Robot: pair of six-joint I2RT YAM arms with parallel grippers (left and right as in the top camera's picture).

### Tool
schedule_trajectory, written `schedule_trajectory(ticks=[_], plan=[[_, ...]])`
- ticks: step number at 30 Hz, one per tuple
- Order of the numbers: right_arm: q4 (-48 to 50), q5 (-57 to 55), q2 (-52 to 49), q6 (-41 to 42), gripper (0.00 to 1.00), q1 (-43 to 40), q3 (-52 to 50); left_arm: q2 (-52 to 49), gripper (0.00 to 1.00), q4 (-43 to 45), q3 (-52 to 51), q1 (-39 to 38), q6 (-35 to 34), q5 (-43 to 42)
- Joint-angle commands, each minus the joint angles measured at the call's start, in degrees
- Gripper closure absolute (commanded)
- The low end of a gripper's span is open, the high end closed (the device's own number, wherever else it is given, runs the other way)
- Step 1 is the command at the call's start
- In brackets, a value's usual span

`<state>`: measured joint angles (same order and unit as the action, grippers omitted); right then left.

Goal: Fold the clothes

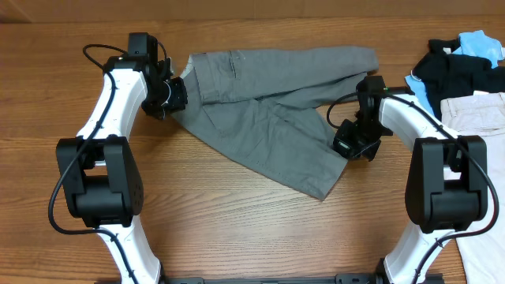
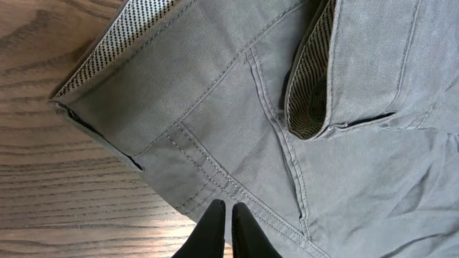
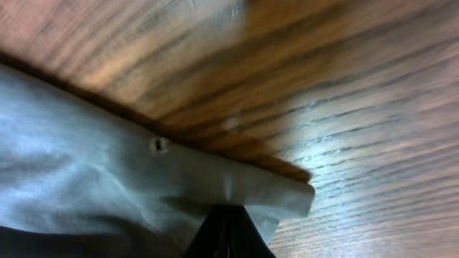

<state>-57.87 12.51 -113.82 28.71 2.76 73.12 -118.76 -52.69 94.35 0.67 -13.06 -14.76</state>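
Now the left pincer [image 2: 226, 209] rests closed at the trousers [image 1: 260, 118] waist; the right pincer [image 3: 226, 212] clamps a leg edge. Next, probably: lay that leg over the other.

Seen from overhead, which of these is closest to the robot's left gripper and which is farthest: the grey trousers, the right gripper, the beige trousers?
1. Grey trousers, right at the left gripper.
2. Right gripper, right of centre.
3. Beige trousers, far right edge.
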Motion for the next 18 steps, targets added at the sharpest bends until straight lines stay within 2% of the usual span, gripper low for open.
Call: schedule_trajectory(ticks=[1, 9, 18], plan=[[1.81, 0.04, 0.33, 0.0, 0.96, 0.04, -2.47, 0.37, 0.91, 0.07, 1.07, -0.33, 0.66, -0.66], [4.31, -4.59, 0.02, 3.02, 0.96, -2.64, -3.58, 0.37, 0.9, -0.24, 1.07, -0.33, 0.68, 0.17], [7.96, -7.74, 0.02, 5.86, 0.96, -10.34, -1.09, 0.37, 0.87, -0.22, 1.07, -0.33, 0.66, 0.15]])
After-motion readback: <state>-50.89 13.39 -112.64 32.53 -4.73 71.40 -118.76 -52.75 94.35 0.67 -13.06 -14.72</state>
